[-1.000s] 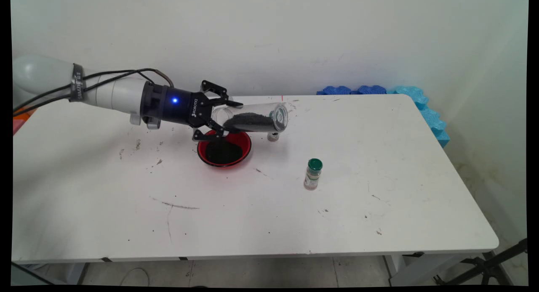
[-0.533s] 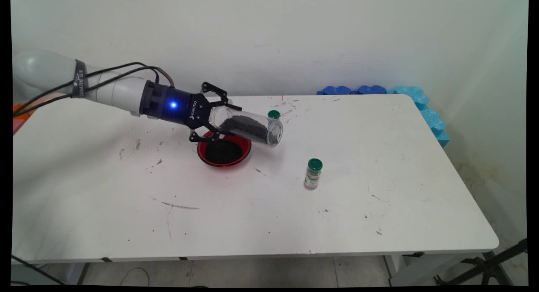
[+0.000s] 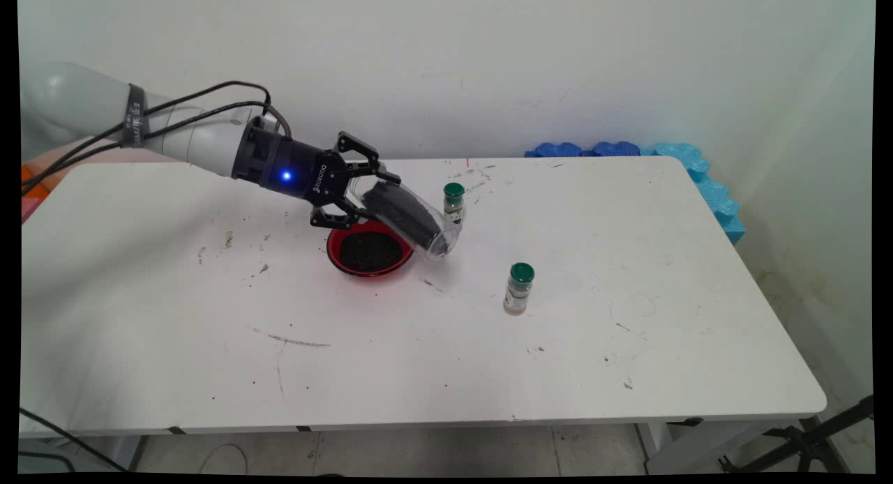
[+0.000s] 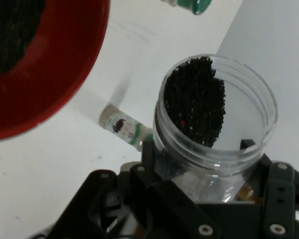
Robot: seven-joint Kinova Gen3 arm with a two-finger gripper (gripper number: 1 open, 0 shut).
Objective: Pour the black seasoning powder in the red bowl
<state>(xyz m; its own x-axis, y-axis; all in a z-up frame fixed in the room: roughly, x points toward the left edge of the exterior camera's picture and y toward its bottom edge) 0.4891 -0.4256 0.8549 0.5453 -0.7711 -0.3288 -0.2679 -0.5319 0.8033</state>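
Clear jar (image 3: 411, 219) of black granules (image 4: 195, 102), clamped in gripper (image 3: 356, 191), tips base-down past red bowl (image 3: 370, 247) rim, so granules stay in jar.

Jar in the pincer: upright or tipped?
Tipped. The jar slants base-down to the right beside the red bowl, black grains reaching up toward its open mouth; the pincer grips it near its mouth.

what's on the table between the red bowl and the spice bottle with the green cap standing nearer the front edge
Nothing stands there: between the red bowl and the nearer green-capped spice bottle the white table shows only small dark marks, in the main view. The tilted clear jar's base hangs above that stretch's bowl end.
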